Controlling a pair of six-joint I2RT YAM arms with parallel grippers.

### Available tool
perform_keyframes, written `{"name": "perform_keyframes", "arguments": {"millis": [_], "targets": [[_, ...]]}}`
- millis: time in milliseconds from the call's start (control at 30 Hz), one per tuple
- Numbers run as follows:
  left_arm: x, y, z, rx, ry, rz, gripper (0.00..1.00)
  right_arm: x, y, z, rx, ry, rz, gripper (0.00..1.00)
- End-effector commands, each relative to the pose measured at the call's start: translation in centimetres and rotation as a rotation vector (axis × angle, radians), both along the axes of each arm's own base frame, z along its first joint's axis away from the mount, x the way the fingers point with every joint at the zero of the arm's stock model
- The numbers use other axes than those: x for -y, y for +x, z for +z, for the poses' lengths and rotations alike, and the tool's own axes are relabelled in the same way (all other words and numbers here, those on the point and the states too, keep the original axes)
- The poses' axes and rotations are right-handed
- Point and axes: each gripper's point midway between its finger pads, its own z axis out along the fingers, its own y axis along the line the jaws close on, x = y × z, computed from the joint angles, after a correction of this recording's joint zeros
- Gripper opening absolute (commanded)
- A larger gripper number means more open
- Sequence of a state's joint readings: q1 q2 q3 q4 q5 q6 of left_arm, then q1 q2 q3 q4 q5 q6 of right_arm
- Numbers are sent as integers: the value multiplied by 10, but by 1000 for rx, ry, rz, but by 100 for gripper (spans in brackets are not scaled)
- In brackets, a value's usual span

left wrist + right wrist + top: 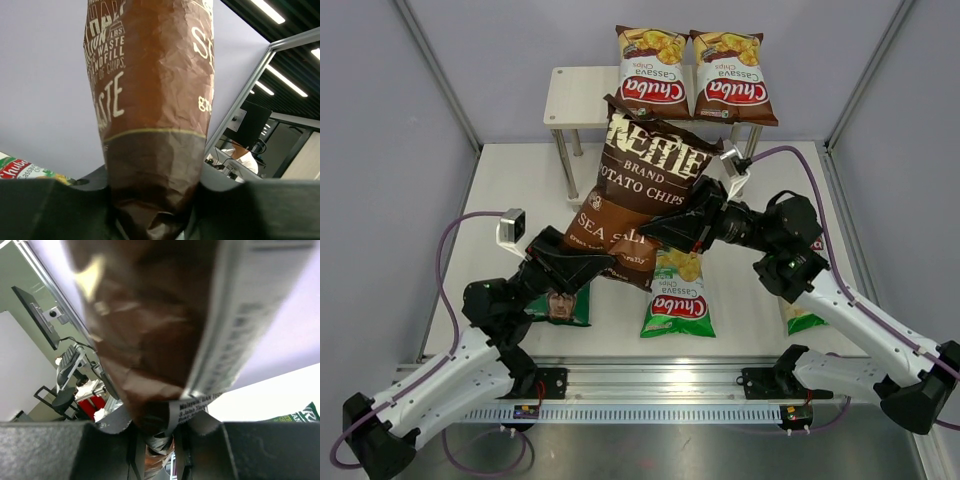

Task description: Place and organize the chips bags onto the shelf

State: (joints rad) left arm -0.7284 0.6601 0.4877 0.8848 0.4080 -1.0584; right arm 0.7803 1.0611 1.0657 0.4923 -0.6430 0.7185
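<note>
Held up closest to the overhead camera, the dark brown Kettle bag [642, 185] hangs above the middle of the tabletop [515, 180], tilted so its top points toward 12 o'clock. The left jaws, on the left arm [470, 345], are clenched on the bag's bottom corner at 7 o'clock. The right jaws, on the right arm [840, 300], are clenched on its lower edge at 4 o'clock. At 12 o'clock stands the shelf [570, 95], with two brown-red Chuba bags [655, 72] lying side by side on the right part of its top board. On the tabletop below the raised bag, one green Chuba bag [678, 292] lies at 6 o'clock. A second green bag [802, 320] lies at 4 o'clock, partly hidden by the right arm. The dark green bag with a man's face [560, 305] lies at 7 o'clock, partly under the left arm. In the left wrist view, the left jaws pinch the crumpled bottom of the Kettle bag [155, 100], which rises straight up to 12 o'clock; a green Chuba bag [20, 169] shows at 8 o'clock. In the right wrist view, the right jaws grip the Kettle bag [145, 330] by its sealed seam, and a green bag corner [300, 415] shows at 4 o'clock.
</note>
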Motion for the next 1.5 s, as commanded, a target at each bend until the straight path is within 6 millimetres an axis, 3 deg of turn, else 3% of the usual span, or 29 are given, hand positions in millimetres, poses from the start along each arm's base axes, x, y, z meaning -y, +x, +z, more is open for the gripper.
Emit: {"name": "perform_keyframes", "arguments": {"millis": [0,67,100,167,200,233,267,300,333,367,467,500,567,600,633,667,700,733,767,800,833,867,1067,1100,1167,1200,1300,1333,1467], "targets": [[-10,-3,24,66,-45,58,25,4,-9,19,59,4,13,25],[-13,4,20,22,-20,101,17,5,3,16,19,-22,-61,40],[-17,11,20,9,-19,153,9,11,6,19,33,-22,-111,56],[-22,17,18,-30,4,205,7,18,26,14,-23,-55,-234,72],[-27,23,21,-34,3,252,7,24,27,16,-9,-62,-278,96],[-27,29,14,-70,40,280,7,28,31,16,-12,-71,-310,99],[-34,29,24,-66,29,309,7,33,38,8,-39,-106,-364,99],[-40,36,28,-66,34,370,7,41,39,14,-20,-106,-403,99],[-41,42,22,-96,69,400,7,47,40,14,-18,-109,-433,100],[-50,41,37,-94,56,430,7,53,46,5,-48,-141,-483,100],[-60,62,39,-151,111,549,7,76,49,2,-63,-156,-587,99],[-70,66,54,-153,95,598,7,84,46,3,-63,-147,-608,99],[-69,82,55,-188,148,637,8,92,47,-2,-78,-155,-642,99],[-79,82,80,-171,127,660,8,97,44,-2,-80,-153,-650,99],[-70,104,70,-219,189,663,8,100,42,-3,-83,-152,-654,99],[-84,122,72,-239,206,715,7,104,41,-6,-92,-161,-667,99],[-76,116,87,-222,203,610,6,107,40,-6,-94,-160,-671,99],[-75,139,84,-246,210,595,5,109,39,-8,-101,-166,-676,100],[-94,156,87,-263,193,637,5,114,36,-9,-107,-168,-684,100],[-93,160,88,-268,199,585,6,116,34,-9,-109,-167,-683,99],[-99,164,102,-245,191,595,6,119,31,-10,-109,-167,-683,100],[-102,187,96,-279,209,597,6,124,33,-11,-120,-171,-708,99],[-128,242,111,-281,242,572,5,144,16,-9,-119,-151,-722,99],[-138,262,99,-329,246,582,5,149,11,-7,-112,-139,-723,99],[-147,274,101,-333,240,585,5,155,8,-8,-115,-134,-732,100],[-147,292,87,-386,241,542,5,159,4,-6,-110,-121,-734,99],[-147,311,88,-409,236,501,5,168,-2,-5,-108,-107,-745,99],[-149,326,74,-453,238,487,5,170,-3,-5,-109,-104,-746,100],[-152,346,60,-536,207,475,6,176,-6,-5,-110,-93,-759,99]]}}
